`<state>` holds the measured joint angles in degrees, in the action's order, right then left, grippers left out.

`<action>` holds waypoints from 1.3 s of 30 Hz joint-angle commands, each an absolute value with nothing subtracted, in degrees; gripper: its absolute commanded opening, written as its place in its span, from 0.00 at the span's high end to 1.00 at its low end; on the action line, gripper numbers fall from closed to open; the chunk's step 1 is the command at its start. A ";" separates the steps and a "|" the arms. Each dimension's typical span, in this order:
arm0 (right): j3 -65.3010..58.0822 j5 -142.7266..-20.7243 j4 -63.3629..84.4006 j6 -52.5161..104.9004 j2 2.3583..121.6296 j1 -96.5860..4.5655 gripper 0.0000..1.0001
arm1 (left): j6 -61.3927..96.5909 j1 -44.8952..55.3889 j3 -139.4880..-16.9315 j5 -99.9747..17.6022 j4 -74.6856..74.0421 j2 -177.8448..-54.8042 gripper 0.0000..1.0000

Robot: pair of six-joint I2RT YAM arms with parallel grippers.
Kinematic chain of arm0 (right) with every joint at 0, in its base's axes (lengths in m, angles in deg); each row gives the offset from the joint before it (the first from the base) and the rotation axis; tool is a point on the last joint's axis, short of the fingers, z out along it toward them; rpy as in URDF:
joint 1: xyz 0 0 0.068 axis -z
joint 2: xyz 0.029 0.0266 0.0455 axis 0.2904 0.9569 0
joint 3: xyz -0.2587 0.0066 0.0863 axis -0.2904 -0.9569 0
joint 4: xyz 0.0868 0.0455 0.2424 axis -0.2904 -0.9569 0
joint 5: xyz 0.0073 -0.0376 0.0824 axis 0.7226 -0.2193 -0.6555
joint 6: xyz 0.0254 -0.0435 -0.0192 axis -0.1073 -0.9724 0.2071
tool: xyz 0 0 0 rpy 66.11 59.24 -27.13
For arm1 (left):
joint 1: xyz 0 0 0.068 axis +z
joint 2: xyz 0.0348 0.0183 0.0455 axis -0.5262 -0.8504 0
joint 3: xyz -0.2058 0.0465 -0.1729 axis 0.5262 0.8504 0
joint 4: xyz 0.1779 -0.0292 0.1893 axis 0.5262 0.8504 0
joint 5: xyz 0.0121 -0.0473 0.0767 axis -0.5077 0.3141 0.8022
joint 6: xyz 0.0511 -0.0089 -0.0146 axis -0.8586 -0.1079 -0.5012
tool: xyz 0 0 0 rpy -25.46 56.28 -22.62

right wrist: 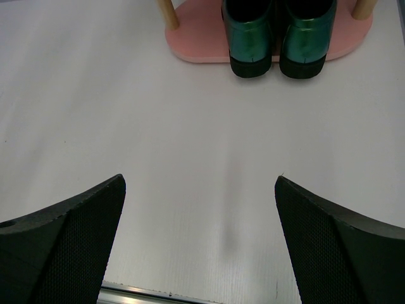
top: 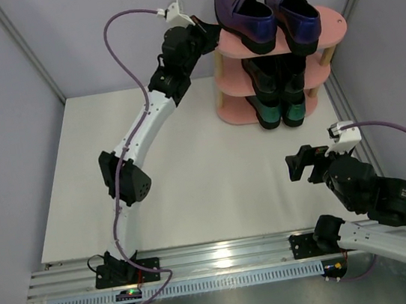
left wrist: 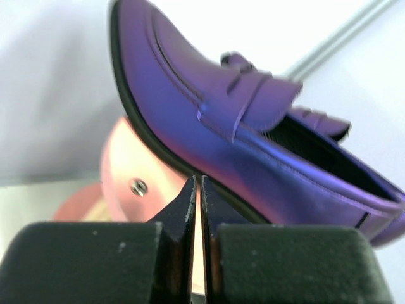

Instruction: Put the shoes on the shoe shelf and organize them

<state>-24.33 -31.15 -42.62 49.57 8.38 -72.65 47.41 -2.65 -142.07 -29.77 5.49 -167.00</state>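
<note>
Looking to the upper right of the overhead view, you find the small pink three-tier shoe shelf with oval boards and pale wooden posts (top: 330, 26) loaded on every level. The glossy metallic purple pointed loafers (top: 245, 11) sit side by side on the top board. The glossy black loafers (top: 271, 74) are on the middle one, and the glossy dark green loafers (top: 282, 110) are on the lowest, their heels turned toward your right wrist camera. Your black left gripper (left wrist: 196, 190) is at the left end of the top board with its fingers pressed together and nothing between them. Its tips are just under the sole of the nearer purple shoe, though you cannot tell whether they touch it. Your right gripper (right wrist: 199, 182) stands spread wide over bare surface in the lower right of the overhead view, well apart from the shelf and holding nothing. The shelf stands on a flat white table (top: 193, 191), with pale grey wall panels (top: 1, 112) around it and a metal rail (top: 225, 255) along the bottom of the frame. The black pair is mostly covered by the top board and lies in shadow. The toes of the green pair are hidden under the tiers above, and the left wrist view is soft and cuts off the second purple shoe.
</note>
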 commanded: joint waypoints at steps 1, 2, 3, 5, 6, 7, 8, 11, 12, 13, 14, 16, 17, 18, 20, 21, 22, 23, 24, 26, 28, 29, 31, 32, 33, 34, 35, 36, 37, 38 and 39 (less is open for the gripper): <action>-23.87 -30.31 -41.44 49.44 8.25 -72.87 0.00 | 43.29 -2.71 -145.52 -22.47 5.91 -165.01 0.98; -23.87 -30.49 -41.36 49.35 8.51 -72.87 0.00 | 43.46 -2.62 -147.35 -22.38 5.83 -166.50 0.97; -23.87 -30.58 -41.36 49.35 8.68 -72.87 0.00 | 43.63 -2.62 -148.06 -21.94 5.82 -167.30 0.96; -23.87 -30.67 -41.27 49.44 8.95 -72.87 0.00 | 44.07 -2.62 -149.21 -21.07 4.34 -168.44 0.94; -23.87 -30.75 -41.18 49.35 8.86 -72.87 0.00 | 44.34 -2.62 -149.30 -20.54 3.63 -169.58 0.94; -23.87 -30.75 -41.09 49.35 8.95 -72.87 0.00 | 44.95 -2.62 -149.48 -19.14 3.11 -170.11 0.94; -23.79 -30.84 -41.09 49.44 8.95 -72.87 0.00 | 45.30 -2.62 -149.83 -18.52 2.23 -170.64 0.93; -23.87 -31.11 -41.09 49.44 9.13 -72.87 0.00 | 47.58 -2.62 -150.53 -17.55 -0.50 -173.10 0.91; -23.87 -31.11 -40.92 49.52 9.21 -72.87 0.00 | 48.46 -2.62 -151.40 -17.28 -0.94 -174.41 0.90; -23.87 -31.11 -40.92 49.52 9.30 -72.87 0.00 | 49.25 -2.62 -151.59 -17.28 -1.73 -174.95 0.90; -23.87 -31.19 -41.00 49.70 9.39 -72.87 0.00 | 51.18 -2.71 -151.67 -17.54 -2.43 -175.39 0.89; -24.22 -31.37 -40.74 49.87 9.48 -72.78 0.00 | 52.94 -2.71 -151.85 -18.16 -4.09 -176.79 0.89; -24.31 -31.46 -40.57 49.88 9.56 -72.87 0.00 | 53.47 -2.97 -152.11 -18.68 -4.54 -177.32 0.88; -24.49 -31.63 -40.39 49.88 9.57 -72.87 0.00 | 54.09 -3.06 -152.64 -20.08 -4.81 -177.85 0.88; -24.75 -31.98 -40.30 49.88 9.57 -72.87 0.00 | 54.53 -3.32 -154.13 -21.75 -5.51 -179.25 0.87; -24.84 -31.98 -40.13 50.05 9.65 -72.87 0.00 | 55.41 -3.32 -154.14 -22.55 -5.77 -179.52 0.87; -24.93 -31.98 -40.21 49.96 9.48 -72.87 0.00 | 55.76 -3.32 -154.14 -22.99 -6.39 -179.78 0.87; -24.93 -31.90 -40.21 50.05 9.48 -72.87 0.00 | 56.20 -3.32 -154.14 -23.34 -6.91 -179.96 0.90; -25.01 -31.98 -40.21 49.96 9.48 -72.87 0.00 | 56.81 -3.32 -154.31 -24.04 -7.27 -180.22 0.91; -25.01 -31.99 -40.13 49.96 9.48 -72.87 0.00 | 57.61 -3.32 -155.10 -24.40 -7.71 -180.75 0.95; -25.19 -32.07 -39.86 49.88 9.39 -72.87 0.00 | 59.45 -3.32 -155.37 -25.10 -8.50 -180.84 0.95; -25.28 -32.07 -39.60 49.70 9.65 -72.87 0.00 | 59.89 -3.32 -155.63 -25.36 -9.11 -180.93 0.95; -25.19 -32.16 -39.69 49.70 9.65 -72.87 0.00 | 61.64 -3.32 -155.54 -25.63 -9.64 -180.84 0.96; -25.19 -32.16 -39.43 49.61 9.74 -72.87 0.00 | 62.35 -3.32 -155.80 -25.63 -9.47 -180.84 0.96; -25.19 -32.16 -39.42 49.44 9.65 -72.87 0.00 | 62.79 -3.32 -155.98 -25.54 -8.95 -180.84 0.96; -25.19 -32.16 -39.34 49.52 9.65 -72.87 0.00 | 63.84 -3.41 -156.07 -25.54 -8.68 -180.84 0.96; -25.19 -32.16 -39.07 49.35 9.74 -72.87 0.00 | 64.37 -3.41 -156.07 -25.72 -8.24 -180.75 0.97; -25.28 -32.25 -38.98 49.35 9.83 -72.87 0.00 | 64.90 -3.41 -156.07 -25.89 -7.45 -180.75 0.97; -25.37 -32.25 -38.98 49.35 9.83 -72.87 0.00 | 65.25 -3.84 -156.16 -25.98 -7.01 -180.84 0.98; -25.37 -32.25 -38.72 49.26 10.00 -72.87 0.00 | 65.69 -4.02 -156.07 -25.89 -6.66 -180.84 0.98; -25.45 -32.42 -38.63 49.26 10.00 -72.87 0.00 | 65.96 -4.29 -156.07 -25.98 -6.57 -181.10 0.98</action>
<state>-25.03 -32.30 -41.22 49.53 9.05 -72.65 63.30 -3.10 -153.78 -24.46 -6.23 -179.94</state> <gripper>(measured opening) 0.996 0.020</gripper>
